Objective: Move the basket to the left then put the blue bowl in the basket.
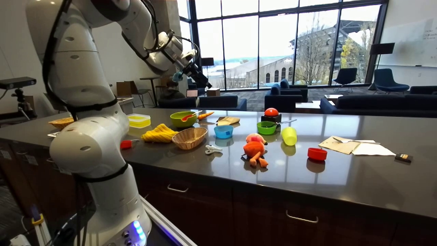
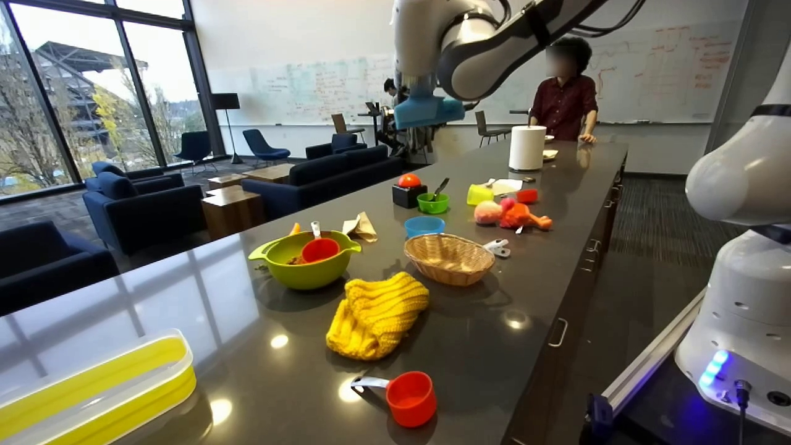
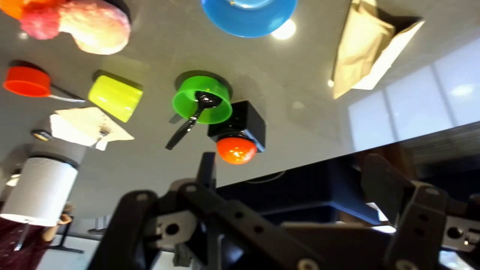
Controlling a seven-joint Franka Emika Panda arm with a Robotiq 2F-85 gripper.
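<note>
Nearest in an exterior view stands the white arm [image 1: 85, 85], beside the grey counter [image 1: 205, 171]. On the near part of the counter lie an orange plush toy [image 1: 254, 149] with a pink head and, well to one side, a red cup [image 1: 317, 153]. A white clip [image 1: 212, 149] lies just beside the woven basket [image 1: 188, 140], which stands upright near a bunched yellow cloth [image 1: 159, 134]. Slightly farther in, the blue bowl [image 1: 224, 132] stands upright on the counter, just beside the basket; a strip of counter shows between the two. A yellow cup [image 1: 289, 136] lies on its side, well apart from them. Behind, a spoon [image 1: 288, 121] leans in a green bowl [image 1: 266, 129], close to a black box [image 1: 271, 119] topped by a red dome [image 1: 271, 112]. A green mixing bowl [image 1: 184, 124] holds a red scoop [image 1: 187, 118], and a carrot [image 1: 205, 115] lies beyond it. High over the counter hangs the pincer [image 3: 291, 168], well apart from the basket and the blue bowl; in the wrist view its two fingers stand wide apart, released. At the back come dark sofas [image 1: 392, 104] and, past them, tall windows [image 1: 242, 44] with black frames.
</note>
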